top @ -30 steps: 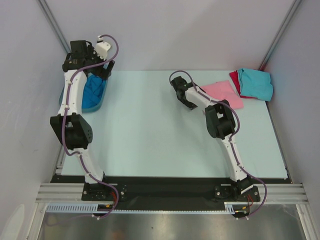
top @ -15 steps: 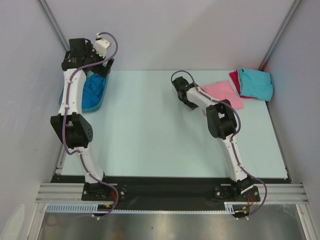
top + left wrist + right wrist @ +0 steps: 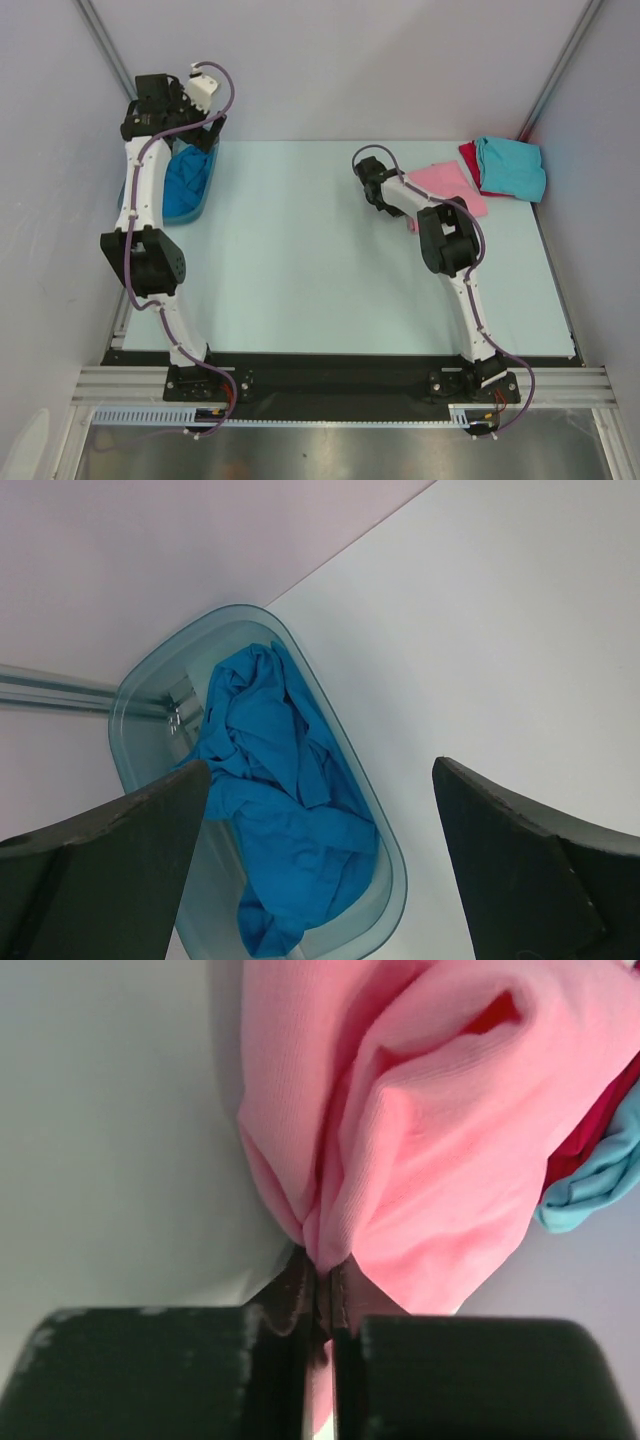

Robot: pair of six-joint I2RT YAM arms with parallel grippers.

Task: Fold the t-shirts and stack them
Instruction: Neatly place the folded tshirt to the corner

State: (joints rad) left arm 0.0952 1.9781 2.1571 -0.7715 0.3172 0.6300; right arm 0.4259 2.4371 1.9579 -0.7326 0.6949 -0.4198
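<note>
A folded pink t-shirt (image 3: 452,186) lies at the back right of the table, beside a turquoise t-shirt (image 3: 513,166) stacked on a red one (image 3: 467,154). My right gripper (image 3: 396,196) sits low at the pink t-shirt's left edge. In the right wrist view the right gripper (image 3: 322,1270) is shut, pinching a bunched fold of the pink t-shirt (image 3: 430,1160). A crumpled blue t-shirt (image 3: 285,800) fills the plastic tub (image 3: 396,880) at the back left. My left gripper (image 3: 322,770) hangs wide open above it, holding nothing.
The tub (image 3: 196,210) stands at the table's left edge, against the wall corner. Turquoise cloth (image 3: 600,1182) and a strip of red (image 3: 592,1128) show just beyond the pink one. Walls close in the table on three sides.
My right gripper slid a little right onto the pink t-shirt's edge and shut on it. The left gripper stayed open above the tub, barely moving.
</note>
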